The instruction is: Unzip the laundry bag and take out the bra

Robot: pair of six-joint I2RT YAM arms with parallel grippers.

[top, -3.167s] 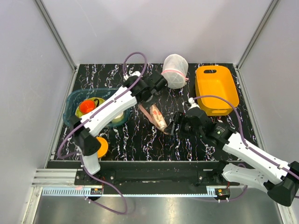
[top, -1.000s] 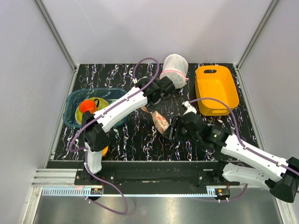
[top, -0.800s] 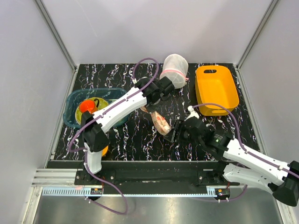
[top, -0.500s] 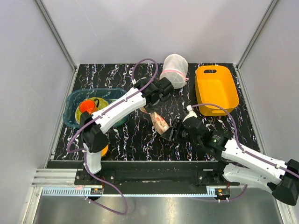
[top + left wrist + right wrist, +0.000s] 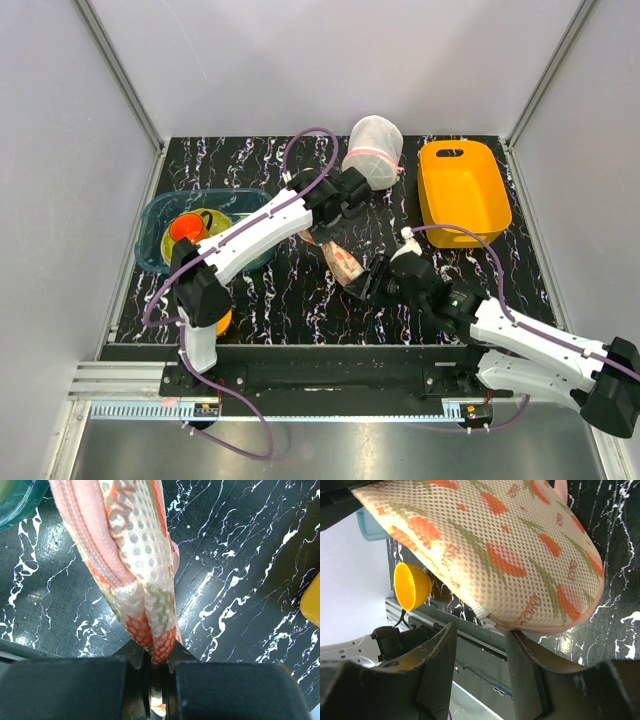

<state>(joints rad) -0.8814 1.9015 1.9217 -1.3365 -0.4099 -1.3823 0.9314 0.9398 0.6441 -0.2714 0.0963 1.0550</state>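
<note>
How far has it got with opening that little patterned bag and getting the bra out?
Early days. Done: the left gripper is clamped on one end of the laundry bag. In hand: the right gripper, open, sits at the bag's other end by a small white tab, possibly the zip pull. Left: the pink zip looks closed and no bra shows, so unzipping and removal remain.

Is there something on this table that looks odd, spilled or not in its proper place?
Nothing is spilled or damaged. Only the small orange bowl stands out: it sits alone at the near table edge beside the left arm's base, apart from the teal tub holding the other dishes.
</note>
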